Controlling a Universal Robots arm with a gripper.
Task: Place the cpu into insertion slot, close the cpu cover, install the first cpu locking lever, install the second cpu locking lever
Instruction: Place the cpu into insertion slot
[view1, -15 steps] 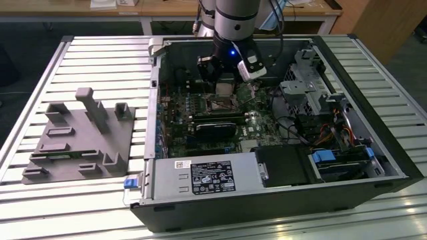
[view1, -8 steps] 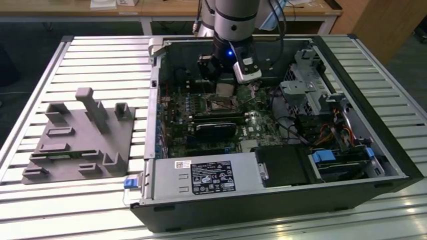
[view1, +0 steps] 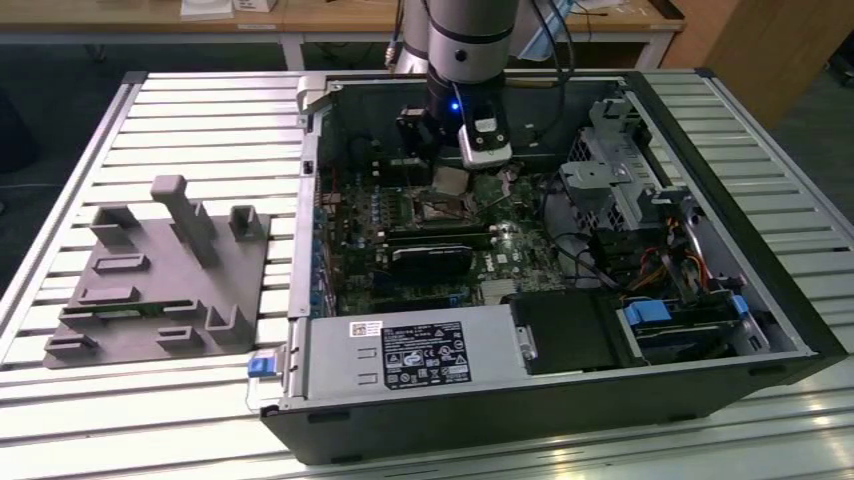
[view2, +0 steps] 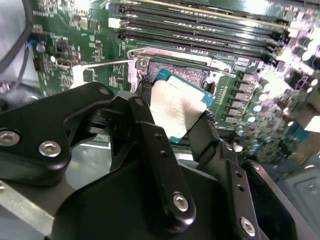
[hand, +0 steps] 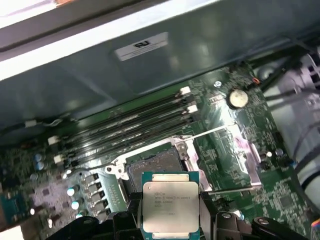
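First wrist view: the cpu (hand: 170, 207), silvery face showing, is pinched at two opposite edges by the gripper (hand: 170, 222) and hangs over the insertion slot (hand: 152, 167), not seated. The cpu cover (hand: 239, 154) lies swung open beside the slot, and the long memory slots (hand: 135, 125) run along its other side. Exterior view: the arm reaches into the open computer case (view1: 747, 300); a grey fixture (view1: 160, 270) rests on the slatted table (view1: 200, 110) at the exterior view's left.

The cpu (hand: 171, 207) is showing a silvery-grey face edged in teal-green, held in the black claw (view2: 175, 112). Near the cpu, the motherboard (hand: 222, 150) is showing green and the insertion slot (hand: 152, 162) dark-centred, silver-rimmed.
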